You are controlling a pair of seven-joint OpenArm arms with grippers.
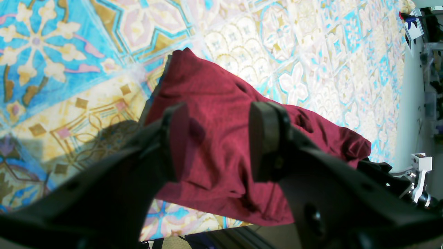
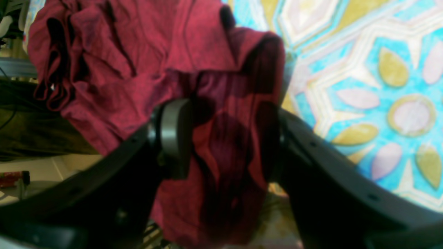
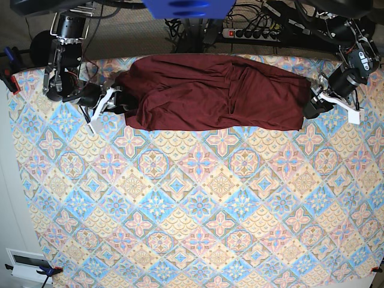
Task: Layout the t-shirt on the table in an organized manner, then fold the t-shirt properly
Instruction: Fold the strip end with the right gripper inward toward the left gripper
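Observation:
The dark maroon t-shirt (image 3: 216, 93) lies crumpled in a wide band along the far edge of the patterned table (image 3: 192, 210). My left gripper (image 3: 311, 110) sits at the shirt's right end. In the left wrist view this gripper (image 1: 221, 138) is open, and the t-shirt (image 1: 214, 90) shows on the table (image 1: 311, 52) beyond its fingers. At the shirt's left end is my right gripper (image 3: 117, 101). Its wrist view shows the gripper (image 2: 225, 141) part open, a bunched fold of the t-shirt (image 2: 121, 52) hanging between the fingers beside the table (image 2: 380, 69) edge.
A power strip (image 3: 258, 33) and cables lie behind the table's far edge. A blue mount (image 3: 186, 7) hangs at top centre. A white box (image 3: 27, 264) sits at the near left corner. Clamps (image 3: 12, 75) hold the cloth at the left edge.

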